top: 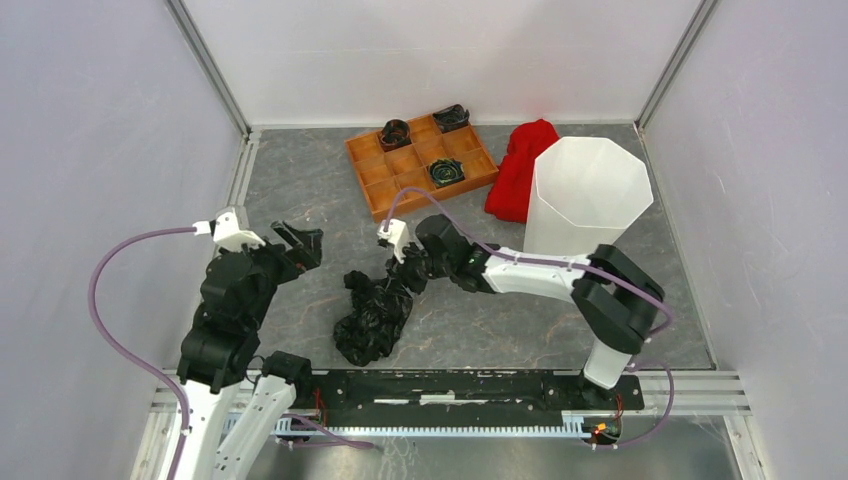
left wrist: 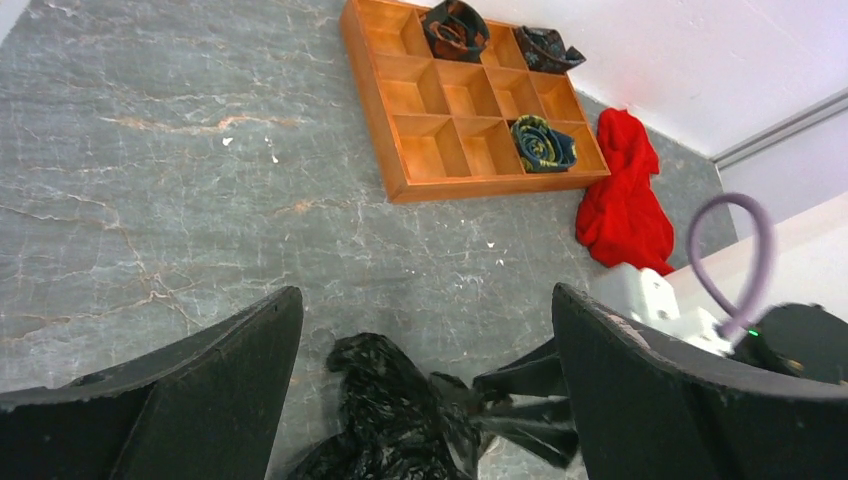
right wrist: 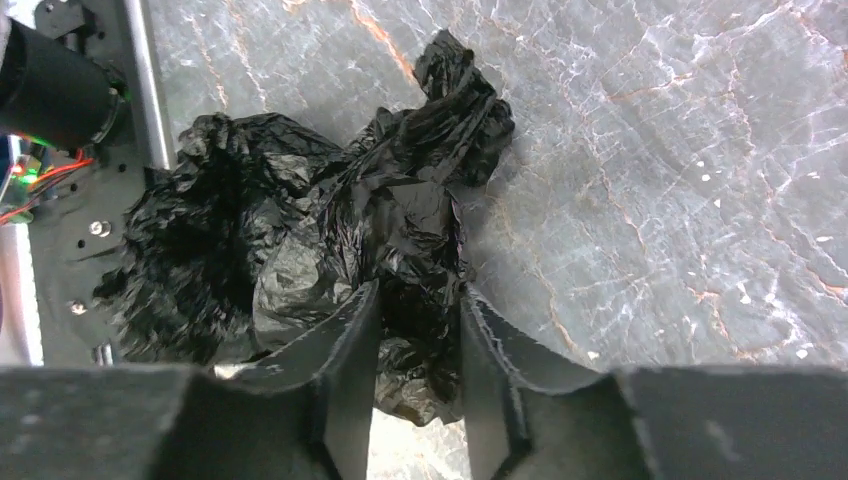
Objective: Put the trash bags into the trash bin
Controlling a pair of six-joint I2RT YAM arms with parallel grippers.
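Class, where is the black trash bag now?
In the top view, the black trash bag lies crumpled on the table, front centre, left of the white bin, its far end in the right end effector.

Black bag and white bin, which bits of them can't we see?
- black bag, right wrist view: its near end sits behind the right claw. Whether the claw pinches it yet is unclear, black against black.
- black bag, left wrist view: its lower part is cut off by the bottom edge.
- white bin, top view: its base is hidden behind the right arm.
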